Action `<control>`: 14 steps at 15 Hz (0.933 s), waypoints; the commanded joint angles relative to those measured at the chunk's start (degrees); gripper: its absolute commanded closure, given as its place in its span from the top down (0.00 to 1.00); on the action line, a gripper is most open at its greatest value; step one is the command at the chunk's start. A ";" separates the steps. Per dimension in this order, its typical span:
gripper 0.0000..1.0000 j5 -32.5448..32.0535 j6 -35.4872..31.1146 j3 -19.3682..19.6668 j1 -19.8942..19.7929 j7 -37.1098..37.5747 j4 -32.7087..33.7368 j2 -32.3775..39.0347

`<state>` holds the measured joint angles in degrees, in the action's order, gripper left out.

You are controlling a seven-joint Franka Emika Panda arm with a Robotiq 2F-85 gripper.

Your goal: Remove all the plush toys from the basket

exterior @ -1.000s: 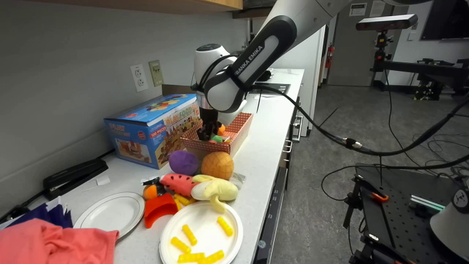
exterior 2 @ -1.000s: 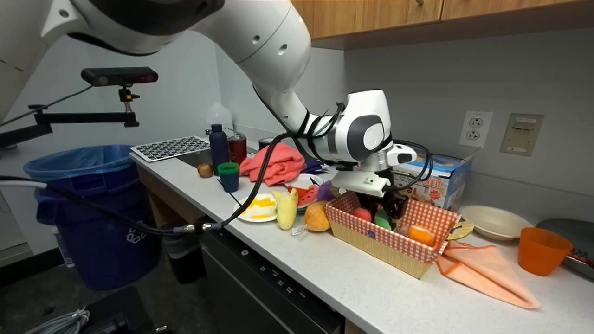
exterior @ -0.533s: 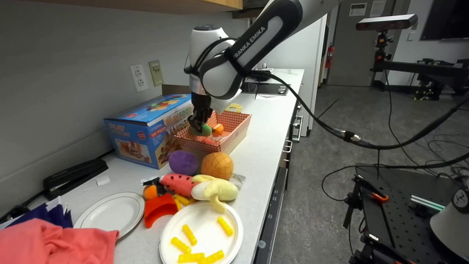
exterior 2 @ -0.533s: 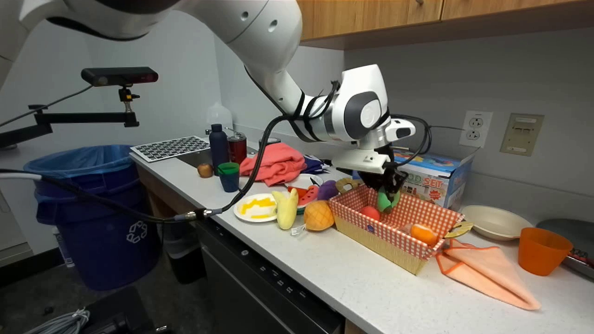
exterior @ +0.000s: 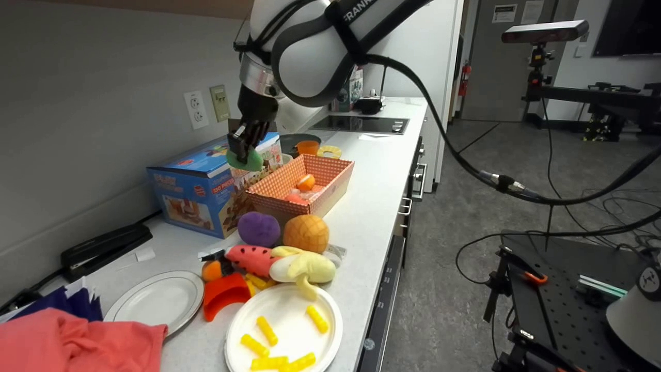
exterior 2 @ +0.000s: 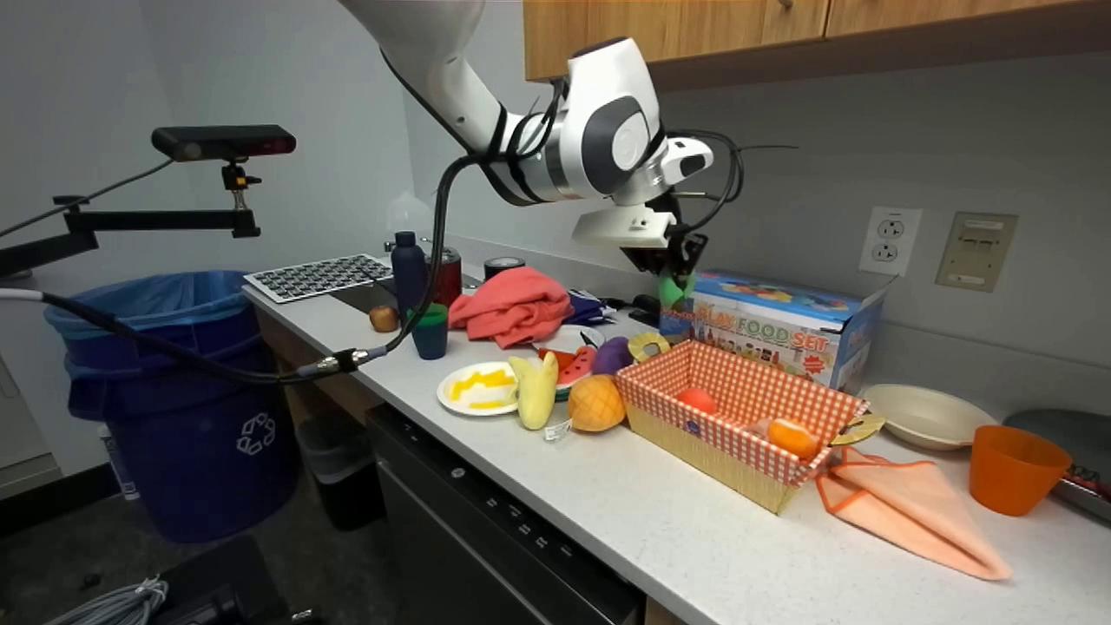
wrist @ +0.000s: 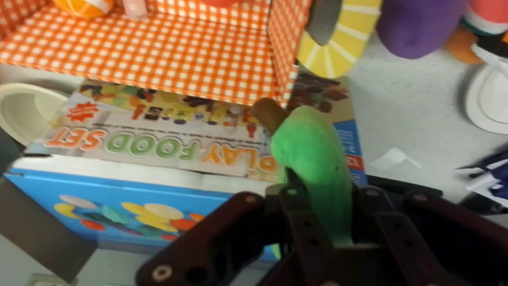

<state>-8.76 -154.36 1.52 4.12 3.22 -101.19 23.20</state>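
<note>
The claw (wrist: pixel 329 198) had the green toy (wrist: pixel 311 143) pinched between its fingers (wrist: pixel 300 214), one to each side of the body, with the brown stem (wrist: pixel 270 114) pointing away from it. In both exterior views the toy hung above the rim of the basket (exterior 2: pixel 707 460), just past one corner and near the box (exterior 2: pixel 768 334); whether it brushed the cardboard could not be told. That height was presumably for getting over the wall, and a grip on the body probably suited a soft thing that gives and fills the gap.

The red toy (exterior 2: pixel 697 399) and the orange (exterior 2: pixel 792 438) lay in the basket, so at least two pieces were likely left to take out; a small pale thing (wrist: pixel 135 8) beside the orange was too blurred to name. The purple toy (exterior: pixel 258 229), pineapple (exterior: pixel 306 233), watermelon (exterior: pixel 250 258) and banana (exterior: pixel 307 267) sat bunched on the counter (exterior 2: pixel 625 495) off the basket's end, perhaps the spot meant for whatever came out.

The green toy looked fuzzy and rounded, bulging near its stem. The pineapple was a ball quilted with crossed lines, the watermelon red with black seeds, the banana pale with loose flaps of peel. The basket had straw-coloured sides and a red-and-white checked lining.
</note>
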 commanded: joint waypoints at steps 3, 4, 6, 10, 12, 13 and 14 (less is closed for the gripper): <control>0.05 1.50 -2.51 -5.66 1.15 -5.41 -2.86 -1.22; 0.05 1.95 -1.87 -6.55 1.17 -6.13 -2.81 -0.80; 0.05 2.12 -0.43 -7.29 1.40 -6.46 -2.87 0.19; 0.59 2.20 0.29 -7.32 1.09 -6.70 -2.78 1.44; 0.75 3.06 0.55 -7.63 0.53 -7.01 -2.54 1.39; 0.82 3.73 0.56 -7.86 0.20 -7.23 -2.52 1.18; 0.91 4.69 0.40 -8.14 -0.28 -7.66 -2.53 0.75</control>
<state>-7.03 -155.26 -5.63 5.22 -1.68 -104.37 24.93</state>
